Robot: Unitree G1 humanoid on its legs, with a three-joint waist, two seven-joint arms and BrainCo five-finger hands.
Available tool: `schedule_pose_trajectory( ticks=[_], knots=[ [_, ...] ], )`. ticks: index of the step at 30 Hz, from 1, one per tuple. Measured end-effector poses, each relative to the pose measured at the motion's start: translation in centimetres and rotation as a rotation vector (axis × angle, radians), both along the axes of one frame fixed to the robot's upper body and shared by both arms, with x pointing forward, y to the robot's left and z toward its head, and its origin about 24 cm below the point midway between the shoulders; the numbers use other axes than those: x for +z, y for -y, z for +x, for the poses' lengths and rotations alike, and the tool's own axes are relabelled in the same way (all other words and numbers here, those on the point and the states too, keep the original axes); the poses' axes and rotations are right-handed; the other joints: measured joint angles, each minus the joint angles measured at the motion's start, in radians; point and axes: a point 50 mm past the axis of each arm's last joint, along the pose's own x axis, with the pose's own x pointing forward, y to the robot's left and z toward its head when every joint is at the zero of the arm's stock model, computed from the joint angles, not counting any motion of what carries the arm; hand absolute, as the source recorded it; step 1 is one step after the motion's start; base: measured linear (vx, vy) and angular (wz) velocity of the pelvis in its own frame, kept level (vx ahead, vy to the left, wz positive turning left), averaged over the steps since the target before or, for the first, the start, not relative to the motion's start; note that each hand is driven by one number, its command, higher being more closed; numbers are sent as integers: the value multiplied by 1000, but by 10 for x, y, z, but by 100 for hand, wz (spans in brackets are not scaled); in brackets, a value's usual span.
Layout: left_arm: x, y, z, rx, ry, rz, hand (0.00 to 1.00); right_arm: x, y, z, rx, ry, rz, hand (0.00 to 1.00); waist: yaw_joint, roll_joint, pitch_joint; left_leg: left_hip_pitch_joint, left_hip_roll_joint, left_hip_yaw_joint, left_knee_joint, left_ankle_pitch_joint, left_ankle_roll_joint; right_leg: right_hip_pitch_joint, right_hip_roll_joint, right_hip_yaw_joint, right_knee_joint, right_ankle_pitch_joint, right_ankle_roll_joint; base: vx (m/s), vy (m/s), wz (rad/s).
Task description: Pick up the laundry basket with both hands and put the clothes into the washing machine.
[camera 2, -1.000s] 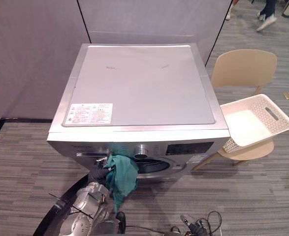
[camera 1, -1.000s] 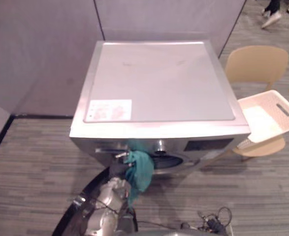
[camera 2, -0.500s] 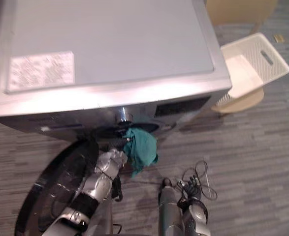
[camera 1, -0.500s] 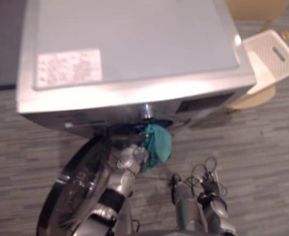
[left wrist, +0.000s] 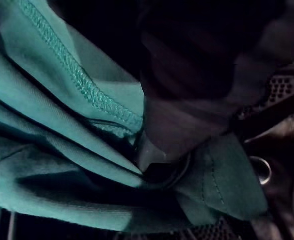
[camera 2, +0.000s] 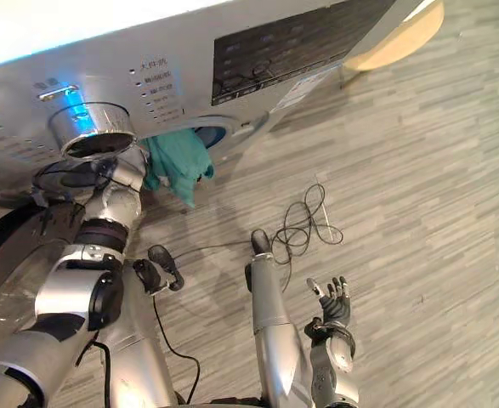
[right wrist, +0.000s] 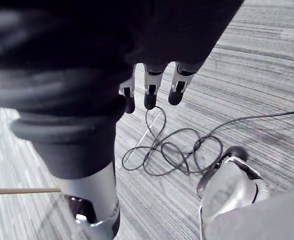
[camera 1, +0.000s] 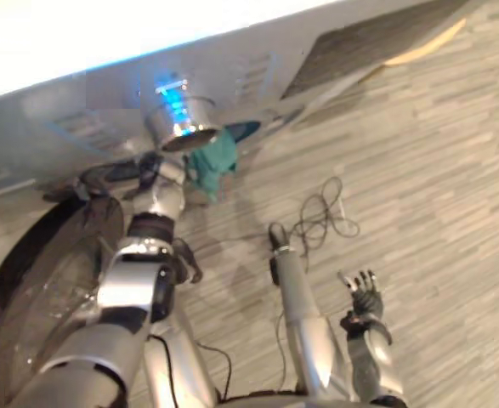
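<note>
Looking down on grey striped carpet floor (camera 1: 436,212) stretching out from the foot of the washing machine. Facing the silver washing machine (camera 2: 275,51) itself from very close and from above, with its front panel and dark display slanting across the head views. Seeing its round glass door (camera 1: 36,289) swung wide open, hanging off the machine's front on the robot's left side. Catching the tan edge of a chair seat (camera 2: 398,42) just past the machine's far corner, on the robot's right.

Finding the teal garment (camera 2: 177,161) bunched at the rim of the machine's drum opening, part of it tucked against the blue-edged port and the rest drooping down the machine's front. Reaching up to that same opening with the left arm, the left hand (left wrist: 187,100) lying right against the garment; in its own wrist view, showing folds and a stitched hem of teal cloth pressed close round the dark cover. Gripping the cloth with this hand.

Holding the right hand (camera 2: 334,308) low over the carpet, well apart from the machine's front, relaxed and empty, with its fingers (right wrist: 150,92) pointing out straight.

Noticing a chrome control knob (camera 2: 92,129) on the machine's panel, directly above the garment, lit blue along its upper edge.
</note>
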Motion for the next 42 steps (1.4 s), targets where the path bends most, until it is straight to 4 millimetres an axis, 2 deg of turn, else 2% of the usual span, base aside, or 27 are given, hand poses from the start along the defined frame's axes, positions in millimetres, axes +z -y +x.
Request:
schedule_pose_trajectory(
  ticks=[1, 4, 5, 6, 10, 13, 16, 18, 19, 20, 23, 25, 27, 29, 30, 34, 37, 39, 42],
  knots=[
    [4, -1, 1, 0, 6, -8, 100, 0, -1, 0, -5, 5, 10, 0, 1, -1, 1, -4, 3, 0, 3, -4, 0, -1, 2, 1, -6, 3, 1, 28, 138, -30],
    [42, -2, 3, -13, 91, -35, 100, -1, -2, -1, -15, 12, 46, 0, 2, -2, 1, -17, 17, 18, 8, -19, 11, -2, 7, 22, -61, 28, 17, 5, 138, -34],
    [67, -5, 2, -14, 155, -50, 100, -1, -3, -1, -11, 17, 55, 0, 3, -2, 1, -23, 31, 27, 10, -24, 16, -1, 13, 28, -93, 48, 18, -12, 128, -50],
    [82, -8, -2, -7, 238, -83, 100, -1, -2, -1, -15, 23, 66, 0, 2, -2, 2, -34, 44, 28, 14, -31, 18, 1, 20, 34, -126, 68, 18, -11, 126, -52],
    [105, -8, -7, -2, 289, -51, 100, -3, -1, -2, -21, 26, 87, 0, 17, -9, 9, -40, 80, 51, 20, -36, 25, 10, 37, 59, -203, 122, 19, -11, 113, -42],
    [113, -22, -12, 80, 284, 33, 100, -4, 2, -3, -43, 33, 113, 0, 27, -8, 14, -39, 112, 66, 24, -39, 26, 23, 52, 81, -267, 171, 17, -40, 79, -40],
    [121, -25, -16, 167, 271, 233, 100, -3, 17, -6, -111, 51, 123, 0, 31, -5, 34, -33, 123, 79, 23, -41, 22, 30, 49, 80, -303, 199, 6, -50, 64, -18],
    [137, -13, -21, 245, 292, 484, 100, 4, 33, -7, -177, 88, 119, 0, 47, -2, 65, -31, 124, 81, 23, -40, 24, 33, 48, 80, -312, 209, -2, -35, 58, -6],
    [143, 0, -26, 304, 327, 641, 100, 9, 44, -9, -214, 115, 106, 0, 57, 0, 69, -35, 122, 86, 21, -38, 27, 25, 41, 76, -313, 211, 1, -21, 46, -1],
    [143, 2, -27, 316, 330, 668, 100, 10, 46, -9, -219, 121, 102, 0, 58, 0, 69, -35, 120, 87, 20, -38, 27, 23, 39, 75, -313, 211, 1, -8, 45, 4],
    [138, 26, -32, 432, 376, 975, 100, 28, 67, -10, -279, 214, 52, 0, 74, 5, 72, -36, 115, 90, 18, -36, 30, 20, 32, 70, -314, 217, 12, 28, 48, 1],
    [135, 38, -35, 481, 421, 1117, 100, 35, 75, -13, -306, 246, 28, 0, 87, 5, 72, -36, 115, 89, 16, -36, 30, 19, 32, 63, -312, 217, 12, 45, 42, 1],
    [131, 45, -37, 545, 452, 1279, 100, 42, 83, -15, -321, 279, -7, 0, 91, 5, 72, -39, 113, 80, 15, -35, 30, 17, 32, 44, -303, 216, 13, 49, 40, 4],
    [130, 47, -36, 574, 451, 1357, 100, 45, 87, -17, -325, 290, -25, 0, 94, 6, 72, -39, 113, 78, 16, -35, 30, 2, 29, 18, -274, 215, 12, 19, 11, 2],
    [130, 46, -36, 590, 443, 1382, 0, 46, 88, -18, -331, 296, -27, 0, 94, 6, 72, -39, 113, 78, 19, -35, 30, -7, 29, 6, -256, 214, 11, 0, 0, 0],
    [132, 39, -34, 622, 407, 1414, 0, 42, 89, -21, -342, 282, -17, 0, 88, 6, 72, -44, 111, 78, 28, -35, 30, -30, 26, -10, -217, 207, 1, 0, 0, 0],
    [133, 34, -30, 610, 363, 1438, 0, 31, 90, -30, -354, 233, -9, 0, 83, 6, 72, -51, 112, 73, 32, -33, 32, -33, 27, -12, -214, 206, 2, 6, 23, 1],
    [135, 31, -29, 596, 346, 1431, 0, 25, 90, -38, -359, 200, -12, 0, 78, 6, 72, -54, 112, 70, 34, -32, 32, -33, 27, -13, -213, 202, -4, 14, 45, 1],
    [142, 23, -30, 598, 333, 1382, 0, 20, 89, -41, -356, 174, -5, 0, 65, 6, 72, -66, 109, 60, 36, -30, 32, -38, 26, -19, -212, 202, -4, 15, 34, 3]
  ],
)
